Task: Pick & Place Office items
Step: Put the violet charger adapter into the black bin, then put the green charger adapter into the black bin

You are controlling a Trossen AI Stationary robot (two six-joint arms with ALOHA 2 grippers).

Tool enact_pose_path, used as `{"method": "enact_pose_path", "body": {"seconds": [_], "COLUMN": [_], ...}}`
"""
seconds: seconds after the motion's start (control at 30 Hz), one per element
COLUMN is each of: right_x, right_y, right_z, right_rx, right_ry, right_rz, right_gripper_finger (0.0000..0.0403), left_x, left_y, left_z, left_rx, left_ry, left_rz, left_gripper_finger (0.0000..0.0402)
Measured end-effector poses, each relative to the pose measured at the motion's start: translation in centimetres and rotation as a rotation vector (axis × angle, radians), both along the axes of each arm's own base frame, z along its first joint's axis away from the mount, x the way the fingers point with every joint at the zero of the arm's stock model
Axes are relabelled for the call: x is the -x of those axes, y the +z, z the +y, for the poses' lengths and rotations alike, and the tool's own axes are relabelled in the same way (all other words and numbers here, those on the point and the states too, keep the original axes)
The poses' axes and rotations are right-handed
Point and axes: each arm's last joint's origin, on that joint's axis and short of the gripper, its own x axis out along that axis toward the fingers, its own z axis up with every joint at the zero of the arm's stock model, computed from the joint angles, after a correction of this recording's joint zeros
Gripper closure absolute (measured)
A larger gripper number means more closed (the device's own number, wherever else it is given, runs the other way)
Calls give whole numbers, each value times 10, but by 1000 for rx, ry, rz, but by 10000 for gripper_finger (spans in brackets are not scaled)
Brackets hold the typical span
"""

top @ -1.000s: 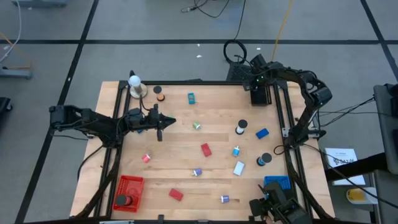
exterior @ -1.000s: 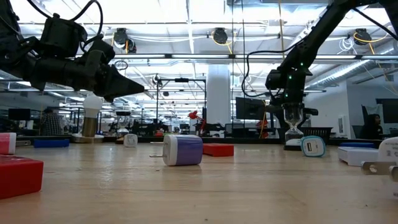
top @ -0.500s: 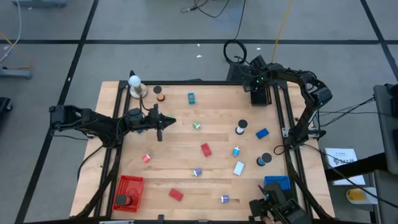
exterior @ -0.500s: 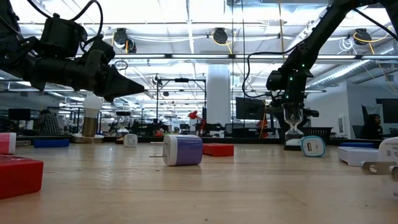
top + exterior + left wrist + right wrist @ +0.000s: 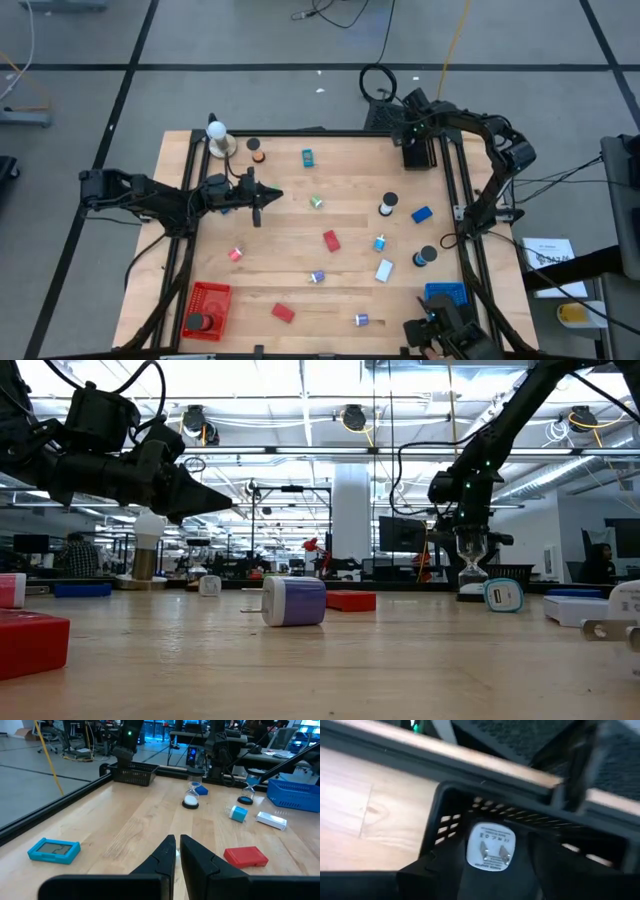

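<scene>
A wooden table (image 5: 280, 260) with a dark frame along its edges carries three mesh baskets. A red basket (image 5: 207, 309) sits at the near left corner, a blue basket (image 5: 446, 296) at the near right corner, and a black basket (image 5: 420, 152) at the far right corner. A white ball on a round tan base (image 5: 218, 138) stands at the far left corner. Cables (image 5: 376, 82) lie coiled on the grey floor beyond the far edge.

Bright, even overhead lighting with soft shadows; the right wrist view is blurred.
</scene>
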Motion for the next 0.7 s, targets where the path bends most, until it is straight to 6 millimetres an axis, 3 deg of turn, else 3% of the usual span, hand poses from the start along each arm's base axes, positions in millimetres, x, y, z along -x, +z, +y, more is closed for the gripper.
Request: {"method": "enact_pose_path", "body": {"seconds": [0.23, 0.37, 0.5, 0.7], "right_x": [6, 8, 8, -4], "right_y": [38, 62, 81, 96], "right_z": [11, 24, 48, 99], "right_rx": [100, 159, 149, 178], "right_ry": [14, 40, 102, 262], "right_rz": [-42, -71, -60, -79], "right_gripper_finger": [167, 173, 221, 340], "left_x": [0, 0, 0, -2], "left_y": [0, 0, -1, 1], "left_z": [0, 0, 0, -8], "left_rx": [0, 5, 26, -39], "left_ry": [0, 0, -3, -47], "left_rz": [0, 1, 8, -4], "left_gripper_finger": [369, 369, 369, 369]}}
